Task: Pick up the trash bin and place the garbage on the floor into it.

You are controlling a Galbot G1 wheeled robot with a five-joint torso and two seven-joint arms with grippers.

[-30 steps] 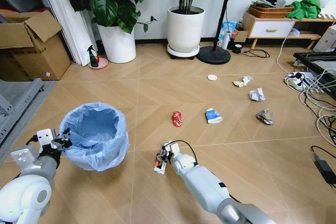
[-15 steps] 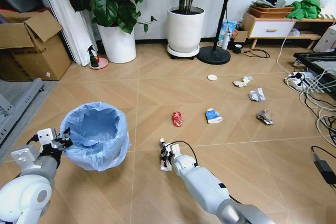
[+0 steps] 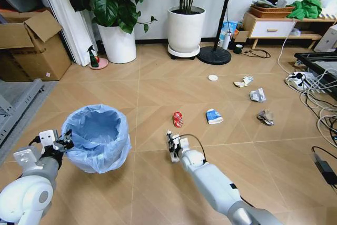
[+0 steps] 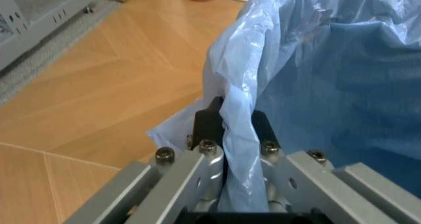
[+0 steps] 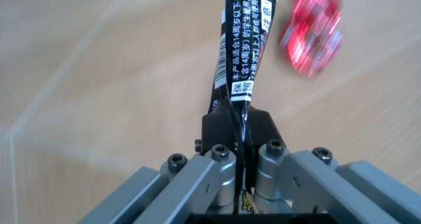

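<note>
Left gripper (image 3: 66,142) is clamped on the blue bag rim of the bin (image 3: 97,136), at the bin's 9 o'clock edge; wrist view shows the bag pinched between both fingers (image 4: 209,128). Right gripper (image 3: 172,142) is clenched on a wrapper (image 5: 242,51), held above the floor (image 3: 158,88). The red can (image 3: 177,119) lies just beyond the right gripper at 12 o'clock.
</note>
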